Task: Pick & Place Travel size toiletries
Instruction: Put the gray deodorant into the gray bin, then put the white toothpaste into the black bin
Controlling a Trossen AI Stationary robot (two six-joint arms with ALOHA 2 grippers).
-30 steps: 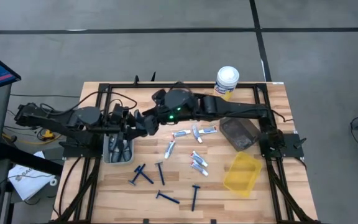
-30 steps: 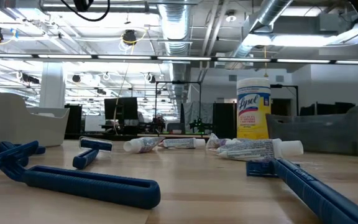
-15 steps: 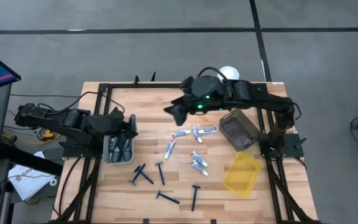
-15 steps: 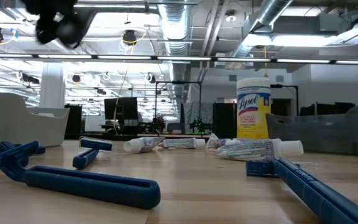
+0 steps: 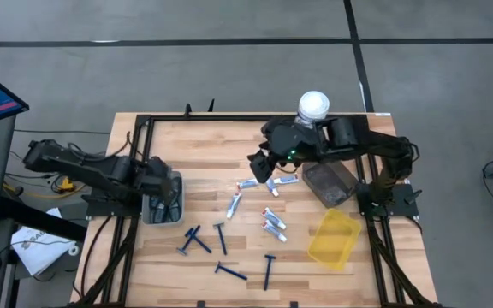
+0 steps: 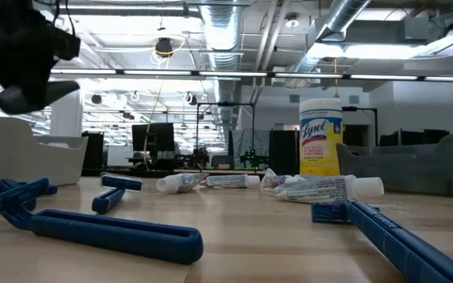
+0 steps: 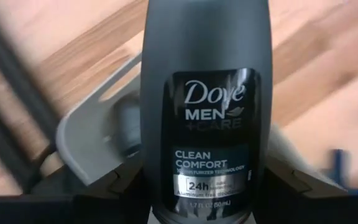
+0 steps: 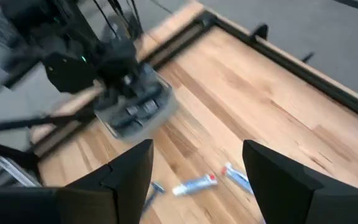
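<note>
My left gripper (image 5: pixel 169 190) is shut on a dark grey oval Dove deodorant stick (image 7: pixel 207 93) and hangs over the grey bin (image 5: pixel 163 208), as the low view also shows (image 6: pixel 22 67). More dark grey sticks lie in that bin (image 8: pixel 135 106). My right gripper (image 5: pixel 259 162) is open and empty (image 8: pixel 197 186), above the small silver-white tubes (image 5: pixel 246 184), which lie flat on the wood. Several blue razors (image 5: pixel 197 241) lie flat nearer the near edge. My left gripper pinches the deodorant stick between its two fingers, one on each narrow side of the body beside the label's lower part. The stick runs along the fingers and sticks out past them. It is lifted clear, above the grey bin's rim (image 7: pixel 92 124).
A yellow canister with a white lid (image 5: pixel 312 107) stands at the far edge. A dark see-through bin (image 5: pixel 330 184) and a yellow bin (image 5: pixel 332 238) sit at the right. Black frame rails run along the table's sides. Bare wood lies between the grey bin and the tubes.
The two grippers stood together above the table's left middle, then parted. My right gripper drew back toward the right edge and now hangs over the tubes. My left gripper moved toward the left and near edges and came down over the grey bin.
</note>
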